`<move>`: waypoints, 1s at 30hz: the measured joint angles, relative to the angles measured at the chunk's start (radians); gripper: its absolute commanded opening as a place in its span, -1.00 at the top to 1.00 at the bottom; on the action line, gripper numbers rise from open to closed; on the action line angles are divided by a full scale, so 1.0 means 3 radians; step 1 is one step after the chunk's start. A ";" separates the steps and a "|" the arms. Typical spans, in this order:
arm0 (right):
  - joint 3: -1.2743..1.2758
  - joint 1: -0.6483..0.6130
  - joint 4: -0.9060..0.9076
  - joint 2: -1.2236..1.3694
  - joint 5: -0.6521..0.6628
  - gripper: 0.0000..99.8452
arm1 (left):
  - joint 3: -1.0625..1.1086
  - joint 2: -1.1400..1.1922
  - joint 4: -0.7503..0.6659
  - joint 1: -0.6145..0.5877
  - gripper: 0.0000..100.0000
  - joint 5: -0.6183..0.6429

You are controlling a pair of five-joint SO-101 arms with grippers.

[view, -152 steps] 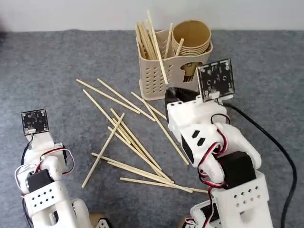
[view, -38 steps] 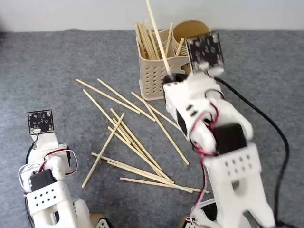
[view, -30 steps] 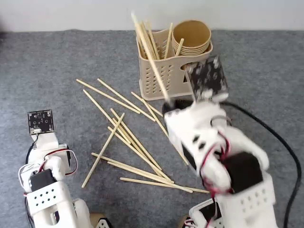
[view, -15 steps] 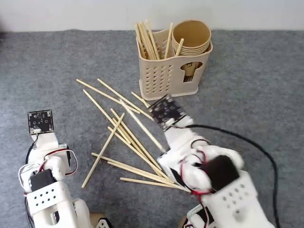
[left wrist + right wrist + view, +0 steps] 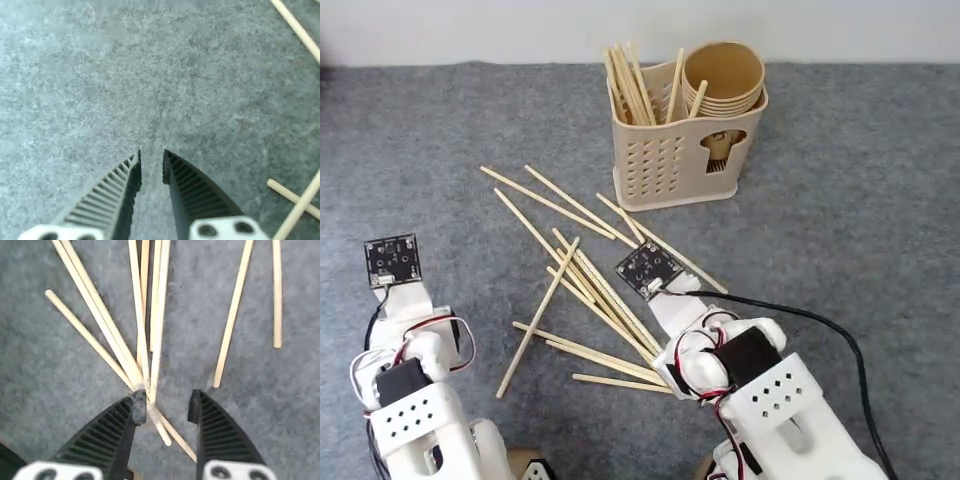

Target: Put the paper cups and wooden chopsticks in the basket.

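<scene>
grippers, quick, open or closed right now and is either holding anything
Left gripper: open slightly, holding nothing.
Right gripper: open, holding nothing, its fingertips at the loose chopsticks.

The desk (image 5: pixel 860 170), covered in grey felt-like matting, carried a beige perforated basket (image 5: pixel 665 165) standing upright near its far edge. Loose wooden chopsticks (image 5: pixel 582 282) lay scattered and crossing in front of the basket, the nearest reaching almost to its base.
</scene>
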 measured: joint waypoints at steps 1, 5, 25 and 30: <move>-0.0082 0.0000 0.0020 0.0000 0.0000 0.67 | -0.0031 0.0000 0.0026 0.0000 0.85 0.0000; -0.0430 -0.0005 0.0056 0.0210 -0.0046 0.67 | -0.0205 0.0000 0.0235 0.0000 0.85 0.0000; -0.2128 -0.0169 -0.0476 0.3652 -0.0087 0.67 | -0.0742 0.0000 0.0890 0.0000 0.85 -0.0568; -0.2342 -0.0194 -0.0491 0.4005 -0.0087 0.67 | -0.0742 0.0000 0.0900 0.0000 0.85 -0.0583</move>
